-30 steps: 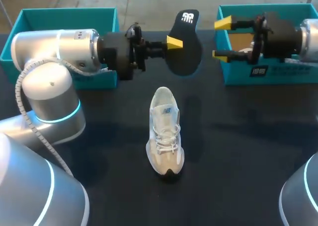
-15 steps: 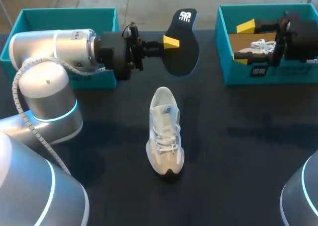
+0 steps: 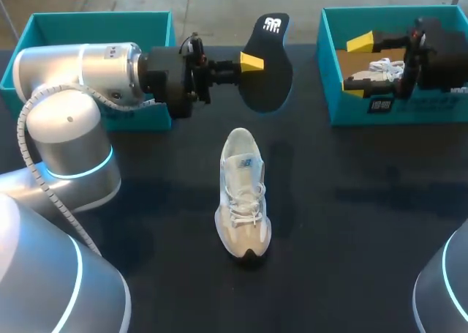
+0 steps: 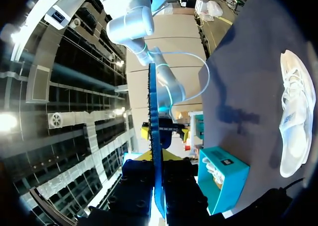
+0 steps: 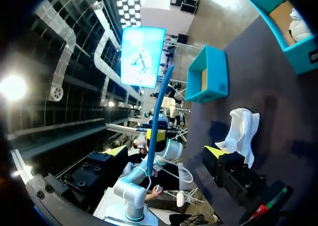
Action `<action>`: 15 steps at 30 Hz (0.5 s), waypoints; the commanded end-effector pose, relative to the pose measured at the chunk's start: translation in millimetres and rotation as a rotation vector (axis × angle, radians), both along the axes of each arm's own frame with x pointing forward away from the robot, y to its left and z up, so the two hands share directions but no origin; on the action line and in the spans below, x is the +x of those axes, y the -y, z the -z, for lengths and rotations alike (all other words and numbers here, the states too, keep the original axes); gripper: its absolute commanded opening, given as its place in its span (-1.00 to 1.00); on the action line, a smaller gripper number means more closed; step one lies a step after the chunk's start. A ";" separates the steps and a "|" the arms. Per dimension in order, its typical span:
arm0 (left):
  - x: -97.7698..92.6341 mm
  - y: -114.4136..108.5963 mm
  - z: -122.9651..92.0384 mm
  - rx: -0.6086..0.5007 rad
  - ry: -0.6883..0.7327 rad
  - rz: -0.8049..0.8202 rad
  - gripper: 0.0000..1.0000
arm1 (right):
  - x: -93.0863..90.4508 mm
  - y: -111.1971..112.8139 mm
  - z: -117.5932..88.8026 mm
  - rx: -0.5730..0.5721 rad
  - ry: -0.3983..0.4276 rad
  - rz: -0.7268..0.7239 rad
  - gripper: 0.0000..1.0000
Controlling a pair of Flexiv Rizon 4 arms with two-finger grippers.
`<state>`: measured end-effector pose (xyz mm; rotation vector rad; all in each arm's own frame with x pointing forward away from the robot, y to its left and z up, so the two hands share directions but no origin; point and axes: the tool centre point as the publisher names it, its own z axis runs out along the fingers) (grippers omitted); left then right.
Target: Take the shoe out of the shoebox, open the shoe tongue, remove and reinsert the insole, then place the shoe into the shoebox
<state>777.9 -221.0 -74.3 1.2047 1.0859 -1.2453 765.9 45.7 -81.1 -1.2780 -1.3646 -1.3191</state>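
A white shoe (image 3: 243, 194) lies on the dark table, toe toward the front edge. Above and behind it hangs its black insole (image 3: 268, 64), with my left gripper (image 3: 252, 61) shut on its edge. In the left wrist view the insole (image 4: 153, 126) shows edge-on between the fingers of the left gripper (image 4: 156, 156), with the shoe (image 4: 295, 121) off to the side. My right gripper (image 3: 356, 62) stands open over the right teal shoebox (image 3: 333, 102), holding nothing. From the right gripper (image 5: 166, 154) the insole (image 5: 156, 112) and the shoe (image 5: 241, 131) lie ahead.
A second white shoe (image 3: 382, 68) lies in the right shoebox. Another teal box (image 3: 44, 25) stands at the back left, partly hidden behind my left arm (image 3: 80, 77). Dark table surface surrounds the shoe on all sides.
My right gripper has drawn back to the right, from near the insole to over the right shoebox. The left gripper and insole shifted slightly left. The shoe has not moved.
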 end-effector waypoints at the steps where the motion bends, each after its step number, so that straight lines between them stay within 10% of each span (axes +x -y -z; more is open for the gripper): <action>1: 0.0 0.8 1.0 -0.003 0.002 0.000 -1.00 | 9.8 9.6 3.8 -0.024 -0.042 -0.069 1.00; 15: 0.0 0.8 1.0 -0.003 0.002 0.000 -1.00 | 10.3 12.0 3.6 -0.025 -0.054 -0.059 1.00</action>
